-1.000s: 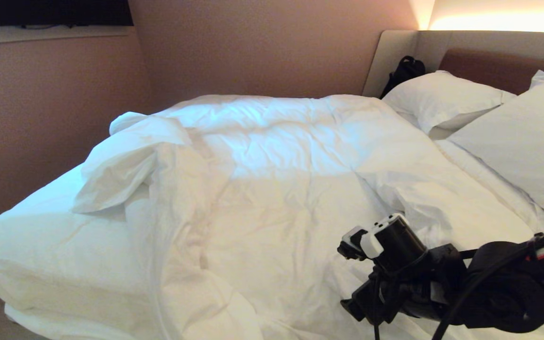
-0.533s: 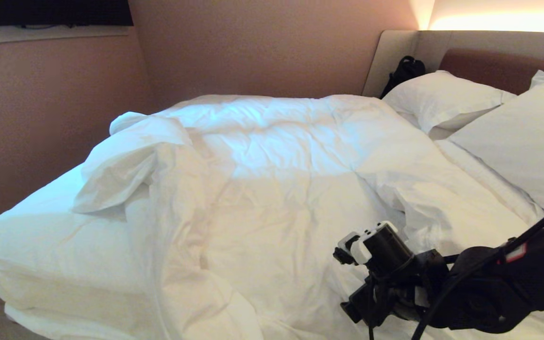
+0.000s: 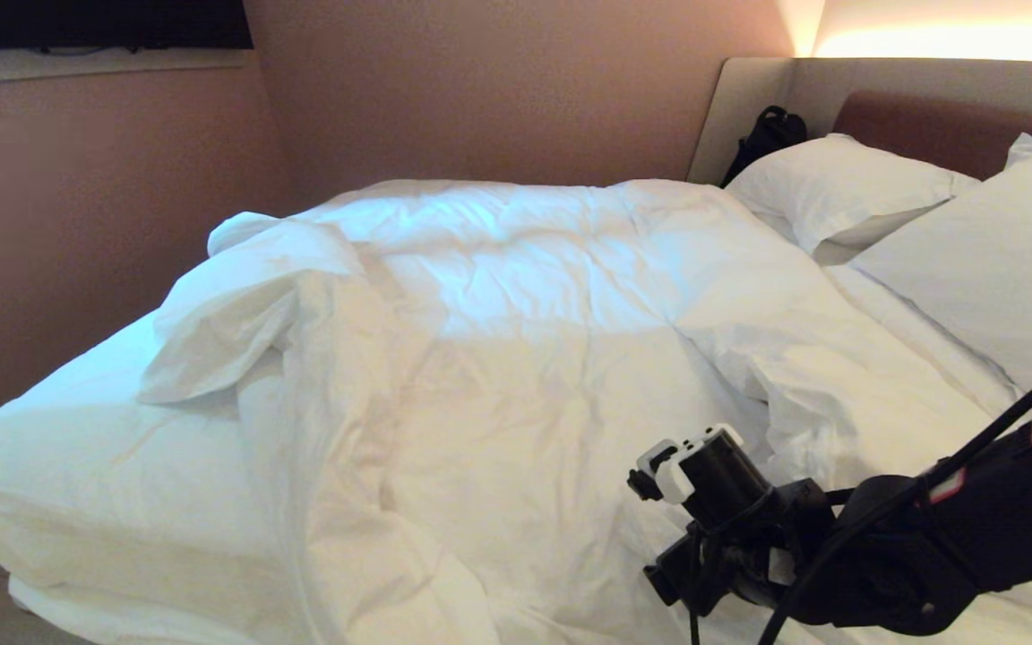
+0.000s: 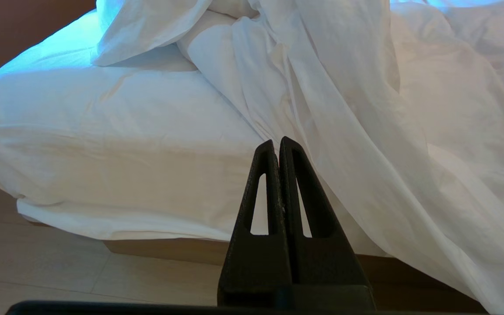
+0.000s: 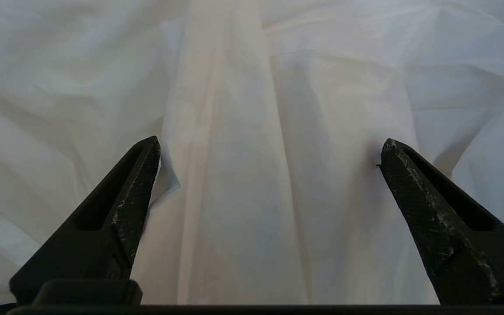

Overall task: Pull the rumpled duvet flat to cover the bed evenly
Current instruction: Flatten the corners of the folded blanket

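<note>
The right gripper's fingers are standing wide apart, straddling a raised fold of the duvet and gripping nothing, while the left gripper's fingers are pressed tight together on nothing, hanging off the near corner of the bed above the pale floor. In the head view the right gripper is hovering low over the near right part of the duvet, its black arm and a dark cable crossing in front of the bedding from the right edge. The duvet is lying rumpled across the middle of the bed: its left edge is folding back on itself in a thick bunched roll, one corner is sticking up toward the far left, and a long crease is running down toward the near side, where the cloth is spilling over the mattress edge. The smooth sheet is showing bare along the left side. Two white pillows are leaning at the right by the padded headboard, with a black bag wedged in the corner beyond them. A pinkish wall is running behind the bed, and a dark screen is sitting high on the left.
</note>
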